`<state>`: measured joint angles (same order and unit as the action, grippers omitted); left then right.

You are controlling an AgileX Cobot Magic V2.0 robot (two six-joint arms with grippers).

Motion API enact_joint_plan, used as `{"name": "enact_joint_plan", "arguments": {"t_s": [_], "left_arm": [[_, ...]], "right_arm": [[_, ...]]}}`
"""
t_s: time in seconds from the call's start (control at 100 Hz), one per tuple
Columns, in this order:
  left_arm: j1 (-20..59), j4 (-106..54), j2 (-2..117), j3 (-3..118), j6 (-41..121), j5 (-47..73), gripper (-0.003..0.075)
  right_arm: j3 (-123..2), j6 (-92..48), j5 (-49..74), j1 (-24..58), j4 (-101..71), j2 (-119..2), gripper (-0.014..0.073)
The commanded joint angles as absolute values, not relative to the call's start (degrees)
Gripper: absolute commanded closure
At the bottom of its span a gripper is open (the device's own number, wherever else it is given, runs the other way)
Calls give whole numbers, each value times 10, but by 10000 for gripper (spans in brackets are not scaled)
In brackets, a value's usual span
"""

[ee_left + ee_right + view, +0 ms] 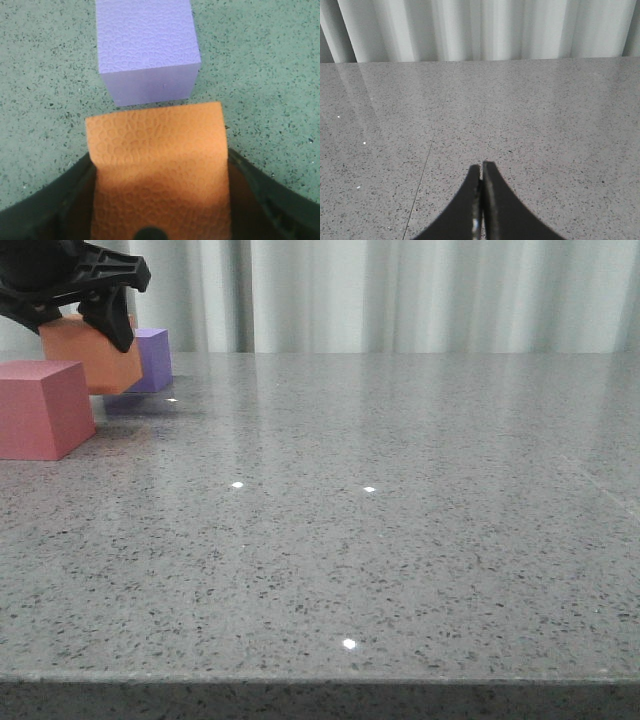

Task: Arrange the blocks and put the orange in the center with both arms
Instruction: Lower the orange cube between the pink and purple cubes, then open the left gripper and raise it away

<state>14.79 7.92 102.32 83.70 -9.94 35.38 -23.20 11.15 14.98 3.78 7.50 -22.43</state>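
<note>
The left claw [88,315] clamps the orange cube [92,358] by its opposite flat sides and holds it tilted, apparently just off the desk [380,540], between the purple cube [152,360] and pinkish-red cube [42,408]. It looks light, matte and grippy. The right claw [481,172] is pressed together, empty.

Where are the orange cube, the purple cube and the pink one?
orange cube [157,170]: left wrist view, its textured top face.
purple cube [145,35]: left wrist view, its top face.
pinkish-red cube [35,420]: front view, its front face.
</note>
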Motion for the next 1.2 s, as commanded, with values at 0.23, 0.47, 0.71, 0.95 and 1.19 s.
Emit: {"name": "enact_joint_plan", "arguments": {"t_s": [0.23,0.47,0.71,0.95,1.19], "left_arm": [[153,81,1034,852,-101,350,500],[153,81,1034,853,-101,349,142],[153,81,1009,871,-101,347,30],[151,84,930,870,-101,343,30],[128,84,843,816,-101,328,30]], "right_arm": [[-247,109,109,33,80,-227,661],[-247,109,109,33,80,-227,661],[-247,109,109,33,80,-227,661],[-247,109,109,33,80,-227,661],[-247,109,109,33,80,-227,661]]}}
